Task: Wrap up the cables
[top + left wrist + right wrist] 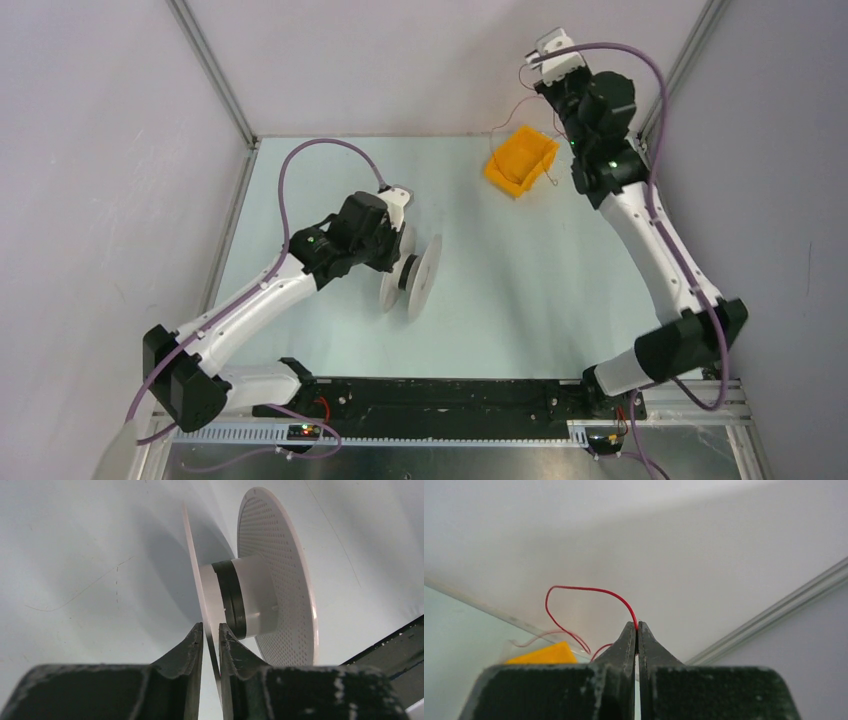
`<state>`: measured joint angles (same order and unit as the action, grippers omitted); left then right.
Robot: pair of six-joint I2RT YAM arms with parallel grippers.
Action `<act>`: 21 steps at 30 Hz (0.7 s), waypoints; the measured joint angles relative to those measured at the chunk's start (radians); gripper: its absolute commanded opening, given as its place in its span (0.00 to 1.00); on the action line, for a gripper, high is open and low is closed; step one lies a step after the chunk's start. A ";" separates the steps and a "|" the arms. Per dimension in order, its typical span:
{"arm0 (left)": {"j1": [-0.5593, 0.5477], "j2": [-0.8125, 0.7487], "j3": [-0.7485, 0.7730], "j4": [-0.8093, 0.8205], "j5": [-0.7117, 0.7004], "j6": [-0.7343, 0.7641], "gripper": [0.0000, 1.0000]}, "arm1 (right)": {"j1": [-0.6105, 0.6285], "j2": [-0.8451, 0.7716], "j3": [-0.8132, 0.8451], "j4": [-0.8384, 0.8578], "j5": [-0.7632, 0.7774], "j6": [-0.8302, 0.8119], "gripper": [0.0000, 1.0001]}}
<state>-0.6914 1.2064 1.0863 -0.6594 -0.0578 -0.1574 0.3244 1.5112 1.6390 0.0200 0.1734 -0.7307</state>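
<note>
Pale green tabletop [500, 320], white walls around. Left gripper [211, 631] clamped on the thin near flange of a white plastic spool [260, 595] with a black-banded hub, the spool standing on edge mid-table. Small orange plastic bin [520, 160] at far right. Right gripper [637, 626] raised near the back wall, pinched tight on the hair-thin red wire [584, 589]. The wire loops down toward the bin.

Spool [412, 277] mid-table left; bin [505, 168] far right; cable [584, 587] rising from bin.
</note>
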 measured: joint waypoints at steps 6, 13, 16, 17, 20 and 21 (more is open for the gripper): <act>0.000 0.002 0.000 0.000 -0.015 0.000 0.21 | 0.036 -0.230 -0.071 -0.142 -0.053 0.288 0.00; 0.000 0.002 0.000 0.000 -0.023 0.000 0.21 | 0.040 -0.482 -0.292 -0.171 -0.307 0.692 0.00; 0.000 0.002 0.000 0.000 -0.023 0.000 0.21 | 0.043 -0.487 -0.301 -0.139 -0.439 0.826 0.00; 0.000 0.002 0.000 0.000 -0.024 0.000 0.21 | 0.045 -0.487 -0.301 -0.120 -0.488 0.875 0.00; 0.000 0.002 0.000 0.000 -0.029 0.001 0.21 | 0.047 -0.494 -0.301 -0.054 -0.597 0.990 0.00; 0.000 0.002 0.000 0.000 -0.031 0.001 0.21 | 0.047 -0.499 -0.301 -0.032 -0.629 1.021 0.00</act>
<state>-0.6914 1.2079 1.0863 -0.6598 -0.0891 -0.1566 0.3714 1.0119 1.3384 -0.0124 -0.4553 0.2901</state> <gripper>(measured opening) 0.209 0.011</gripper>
